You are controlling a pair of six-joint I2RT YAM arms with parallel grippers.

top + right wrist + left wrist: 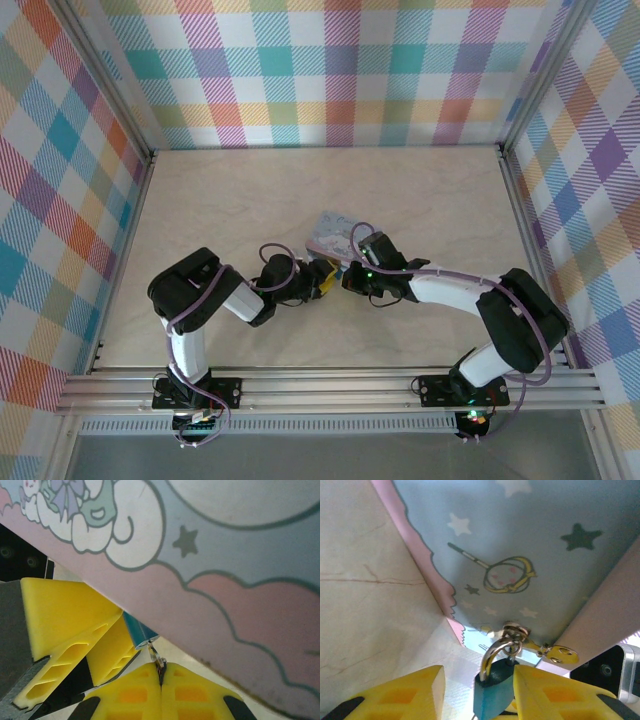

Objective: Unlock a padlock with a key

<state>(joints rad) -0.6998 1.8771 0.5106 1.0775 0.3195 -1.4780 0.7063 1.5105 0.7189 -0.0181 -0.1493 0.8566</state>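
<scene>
The padlock is small and blue, and its silvery shackle hangs through the clasp ring of a pale blue cartoon tin. My left gripper is open around the padlock. The body rests against the right finger, with a gap to the left finger. My right gripper is shut on a small silvery key. The key's tip sits at the bottom face of the padlock. Seen from above, both grippers meet at the tin's near edge.
The tin's pink-and-blue printed side looms just above the right gripper. A gold latch tab sticks out beside the clasp ring. Plaid walls enclose the beige table on three sides.
</scene>
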